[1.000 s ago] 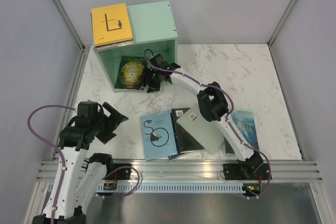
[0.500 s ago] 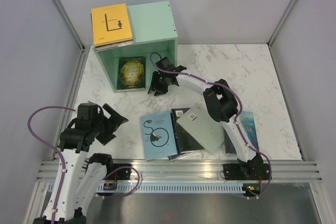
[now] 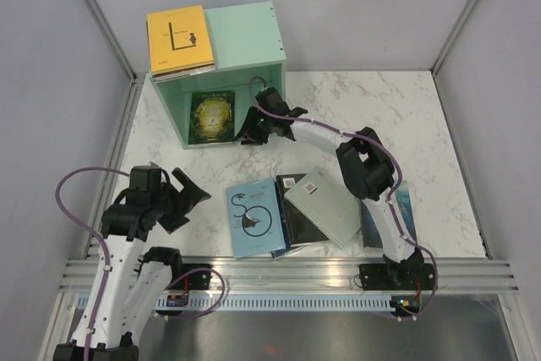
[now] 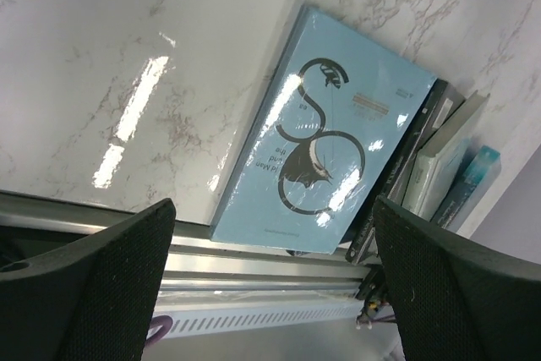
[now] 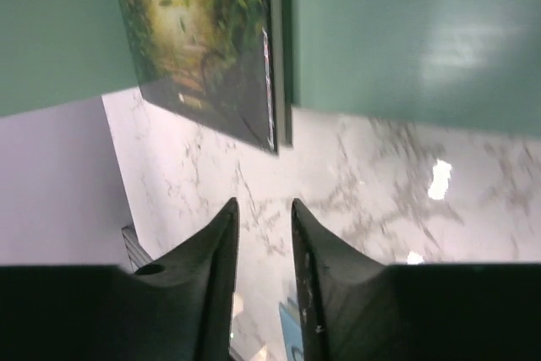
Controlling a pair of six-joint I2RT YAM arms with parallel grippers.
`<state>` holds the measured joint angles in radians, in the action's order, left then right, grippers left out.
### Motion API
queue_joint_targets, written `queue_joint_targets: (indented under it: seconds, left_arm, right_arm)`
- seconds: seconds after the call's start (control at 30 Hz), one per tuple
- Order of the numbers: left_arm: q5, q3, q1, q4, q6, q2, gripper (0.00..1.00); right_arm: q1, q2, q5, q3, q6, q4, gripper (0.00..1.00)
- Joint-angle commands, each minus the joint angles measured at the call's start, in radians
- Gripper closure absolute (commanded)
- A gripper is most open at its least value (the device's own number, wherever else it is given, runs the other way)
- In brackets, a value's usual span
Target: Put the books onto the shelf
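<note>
The shelf (image 3: 247, 38) is a mint-green box at the back left, its open side facing me. A yellow-orange book (image 3: 179, 39) lies on its top. A dark book with gold art (image 3: 211, 115) (image 5: 203, 35) stands inside it. My right gripper (image 3: 254, 129) (image 5: 264, 205) hovers at the shelf's open front, just right of the dark book; a narrow gap shows between its jaws and nothing is in it. My left gripper (image 3: 184, 200) (image 4: 272, 205) hangs wide open and empty, left of a pale blue book (image 3: 255, 219) (image 4: 325, 145). Black (image 3: 302, 224), pale green (image 3: 325, 206) and teal (image 3: 402, 209) books lie nearby.
The loose books overlap in a row near the front metal rail (image 3: 287, 270). My right arm's forearm (image 3: 372, 179) passes over the teal book. Grey walls enclose the marble table (image 3: 380, 116) at the back and on both sides.
My right gripper has drawn back from the dark book, which stays in the shelf, and its jaws have narrowed. My left arm has shifted slightly.
</note>
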<state>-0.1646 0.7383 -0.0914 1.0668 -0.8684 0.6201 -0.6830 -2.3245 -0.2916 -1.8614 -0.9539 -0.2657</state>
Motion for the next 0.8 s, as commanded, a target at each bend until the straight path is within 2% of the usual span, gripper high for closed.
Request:
queue_joint_targets:
  seconds: [0.0,0.03,0.13,0.27,0.43,0.57,0.77]
  left_arm:
    - [-0.136,-0.101,0.002,-0.123,0.063,0.032,0.0]
    - [-0.166,-0.161,0.002,-0.19,0.062,0.038,0.0]
    - [-0.211,-0.232,0.002,-0.26,0.045,0.067,0.0]
    - [-0.243,-0.252,0.001,-0.352,0.011,0.079,0.0]
    - [-0.242,-0.292,-0.007,-0.402,-0.035,0.136,0.0]
    - [-0.248,-0.31,-0.016,-0.465,-0.044,0.199,0.0]
    - [-0.225,-0.309,-0.033,-0.518,-0.034,0.289,0.0]
  right_arm:
    - [-0.003,0.198,-0.024,0.121,0.024,0.019,0.57]
    - [-0.003,0.235,-0.012,0.161,0.039,-0.013,0.48]
    - [-0.003,0.384,-0.004,0.371,0.093,-0.064,0.41]
    - [-0.03,0.554,-0.012,0.539,0.11,-0.098,0.4]
    - [-0.07,0.671,0.025,0.669,0.103,-0.2,0.39]
    - [-0.085,0.727,0.035,0.763,0.092,-0.227,0.39]
    - [-0.133,0.715,0.057,0.818,0.078,-0.222,0.39]
